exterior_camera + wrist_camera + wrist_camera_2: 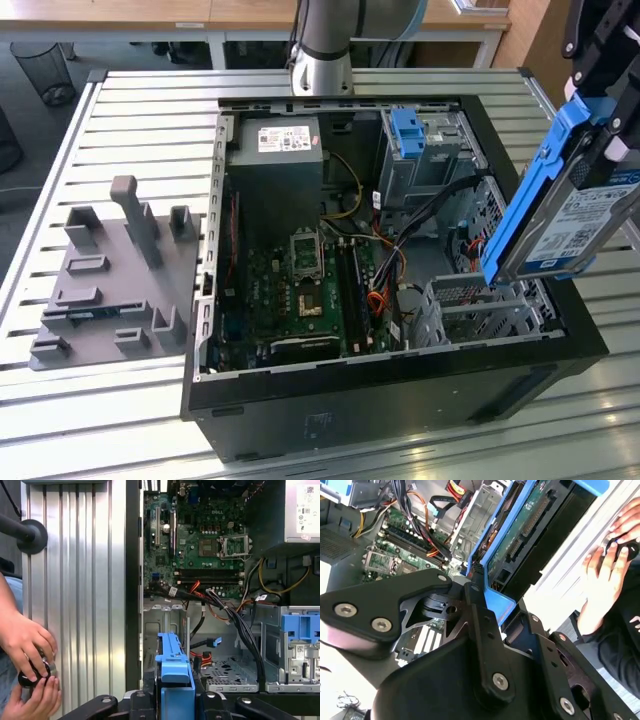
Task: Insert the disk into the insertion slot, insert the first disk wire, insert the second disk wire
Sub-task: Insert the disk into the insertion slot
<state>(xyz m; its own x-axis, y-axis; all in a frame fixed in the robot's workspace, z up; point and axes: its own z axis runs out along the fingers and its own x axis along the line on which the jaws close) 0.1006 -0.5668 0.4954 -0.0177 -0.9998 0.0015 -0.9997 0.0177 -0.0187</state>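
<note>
Exterior view: my claw (598, 95) pinches the disk (570, 220), tilted above the insertion slot (480, 300), white printed label (603, 215) facing out. Second wrist view: my fingers (481, 617) clamp its blue carrier (494, 602). First wrist view: the insertion slot (227, 672) lies beyond the disk (175, 680).

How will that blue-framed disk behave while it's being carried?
Probably rigid: the disk is a flat, blue-framed metal slab showing no sag. Likely dense for its size. Held tilted by one end in the hand, it could slip if bumped.
</note>
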